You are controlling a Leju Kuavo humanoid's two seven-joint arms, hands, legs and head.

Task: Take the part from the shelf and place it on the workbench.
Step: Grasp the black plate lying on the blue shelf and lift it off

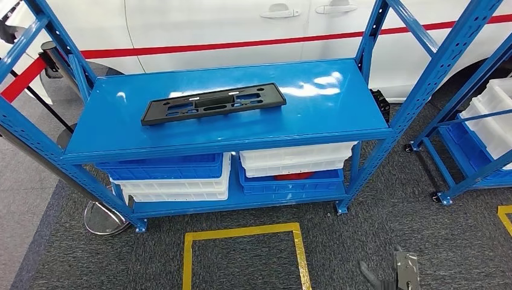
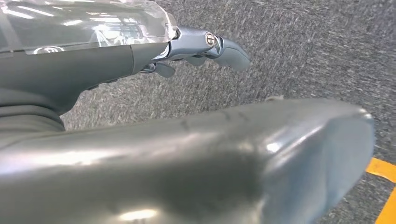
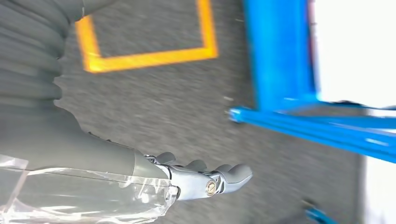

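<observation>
part (image 1: 213, 103) flat on shelf (image 1: 338, 115), long axis left-right | far ahead of both hands | right hand (image 3: 205, 179) empty, fingers loosely extended | left hand (image 2: 205, 49) likewise, holding nothing

part (image 1: 213, 103): black, matt
shelf (image 1: 338, 112): glossy bright blue top, blue perforated uprights
bins under the shelf (image 1: 175, 181): blue and white, stacked; something red between the two on the right
floor (image 1: 374, 241): dark grey speckled carpet
floor marking (image 1: 244, 232): yellow tape outline
car body (image 1: 199, 24): white behind a red barrier belt
right hand (image 3: 205, 179): grey cover, silver metal, darker grey fingertips
left hand (image 2: 205, 46): grey and silver
</observation>
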